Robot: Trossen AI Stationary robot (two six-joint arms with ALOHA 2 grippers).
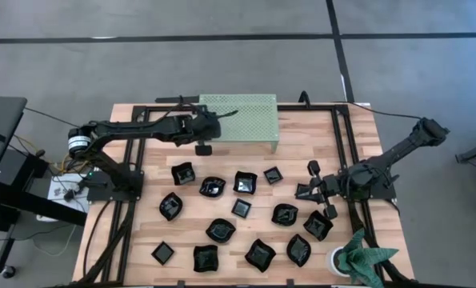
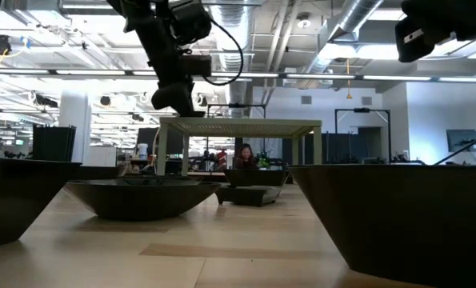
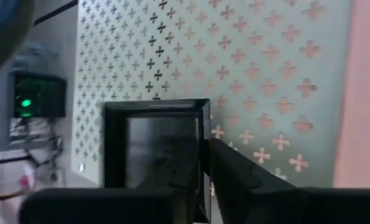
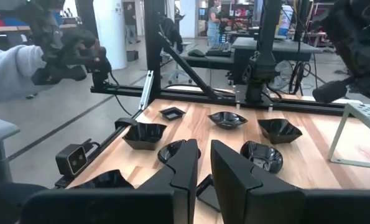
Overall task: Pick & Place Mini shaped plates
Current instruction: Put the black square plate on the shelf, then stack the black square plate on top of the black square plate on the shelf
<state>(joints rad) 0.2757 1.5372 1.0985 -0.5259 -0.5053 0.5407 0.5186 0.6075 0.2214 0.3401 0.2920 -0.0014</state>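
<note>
L gripper (image 1: 207, 122): over near-left part of pale green perforated stand (image 1: 250, 128), square plate (image 3: 157, 146) between fingers; jaws look partly apart around its rim, grip or release – can't tell.
R gripper (image 1: 316, 190): high over table (image 1: 358, 136) at R side, above dishes; fingers close together w/ narrow gap, nothing seen held; whether fully shut – can't tell.
Risk 1: plate may tip or skid on stand if let go while tilted; glossy surface, little friction prob.
Risk 2: plate sits near stand edge in wrist view; could slide off toward table if nudged by finger on retreat.
Risk 3: R fingers high above dishes; bump on way down could shove one into neighbours.
Plate look: black, glossy, square, raised rim, flat centre w/ reflections.
Other mini shaped plates (image 1: 222, 230): approx fifteen scattered on wood table in front of stand, square, round, wavy; none stacked.
Extra: green cloth-like item in white pot (image 1: 358, 258) at near-R corner, well apart from work.
</note>
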